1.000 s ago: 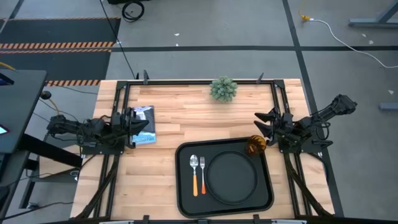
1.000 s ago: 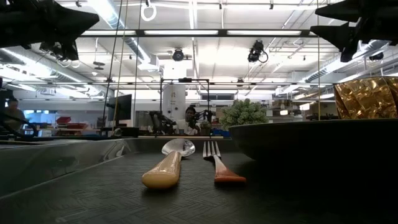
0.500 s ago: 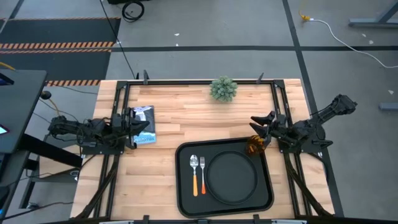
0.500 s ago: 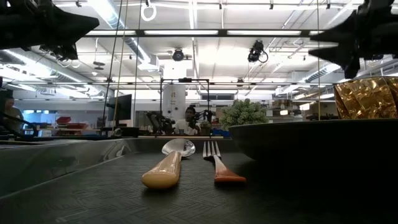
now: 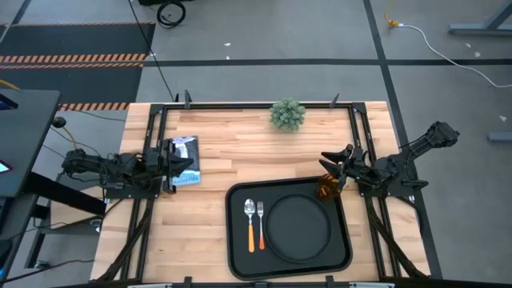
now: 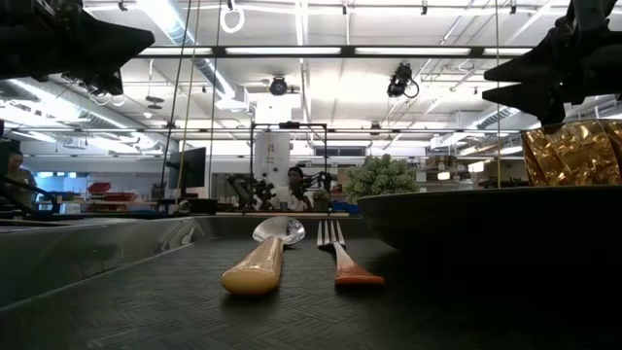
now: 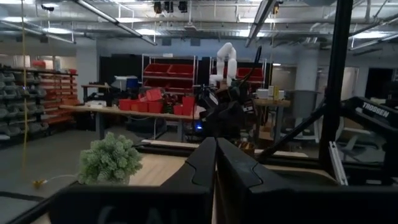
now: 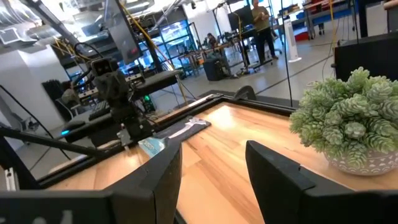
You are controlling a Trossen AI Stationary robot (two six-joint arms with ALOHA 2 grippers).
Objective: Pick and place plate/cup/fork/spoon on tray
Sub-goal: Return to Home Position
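The black rectangular tray lies at the table's near middle. On it lie the round black plate, the orange-handled spoon and the fork side by side left of the plate; both also show in the low view, the spoon and the fork. The amber cup stands upright at the tray's far right corner. My right gripper is open, a little above the cup and just beyond it. My left gripper is shut at the table's left.
A small green plant stands at the table's far middle and shows close in the right wrist view. A blue and white packet lies under my left gripper. Black frame rails run along both sides of the table.
My right gripper has gone down and a little toward the table's left, closer over the cup. The things on the tray have kept still.
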